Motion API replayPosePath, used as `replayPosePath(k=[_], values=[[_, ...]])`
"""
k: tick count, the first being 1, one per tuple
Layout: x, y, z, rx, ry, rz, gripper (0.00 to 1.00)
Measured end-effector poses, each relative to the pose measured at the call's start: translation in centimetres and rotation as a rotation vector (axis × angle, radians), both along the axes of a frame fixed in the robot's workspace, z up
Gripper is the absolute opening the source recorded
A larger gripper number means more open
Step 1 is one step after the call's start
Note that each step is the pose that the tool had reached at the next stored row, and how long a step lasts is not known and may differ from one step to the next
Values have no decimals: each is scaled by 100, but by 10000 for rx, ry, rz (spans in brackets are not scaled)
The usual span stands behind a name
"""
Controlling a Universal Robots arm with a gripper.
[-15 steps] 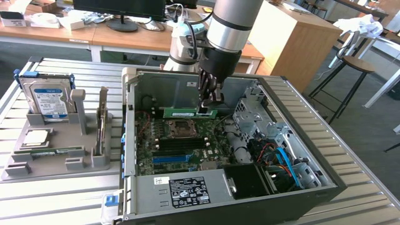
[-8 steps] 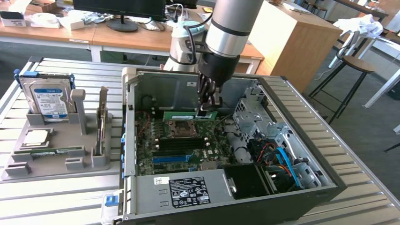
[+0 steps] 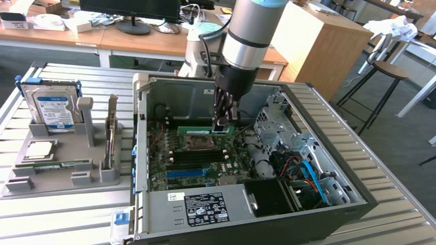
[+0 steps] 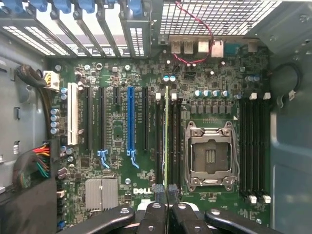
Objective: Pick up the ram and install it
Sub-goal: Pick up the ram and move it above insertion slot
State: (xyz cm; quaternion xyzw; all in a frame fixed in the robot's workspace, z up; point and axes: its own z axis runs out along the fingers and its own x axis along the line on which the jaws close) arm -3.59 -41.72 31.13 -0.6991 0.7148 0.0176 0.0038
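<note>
One thin green ram stick stands on edge inside one open grey computer case, pinched by the closed black gripper. One silver hard drive sits in the grey holder, at the exterior view's left.

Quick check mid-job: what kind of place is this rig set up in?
Probably a robotics lab or office workshop: an open computer case sits on a slatted metal table, with wooden desks, a monitor and a stool behind.
</note>
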Motion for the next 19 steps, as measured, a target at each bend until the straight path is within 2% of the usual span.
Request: replayPosePath(k=[5, 9, 14, 19], values=[[0, -1, -76, 2, -1, 0, 11], [-1, -4, -76, -1, 0, 0, 11], [0, -85, -78, 1, -1, 0, 11], [-1, -88, -81, 1, -1, 0, 11]])
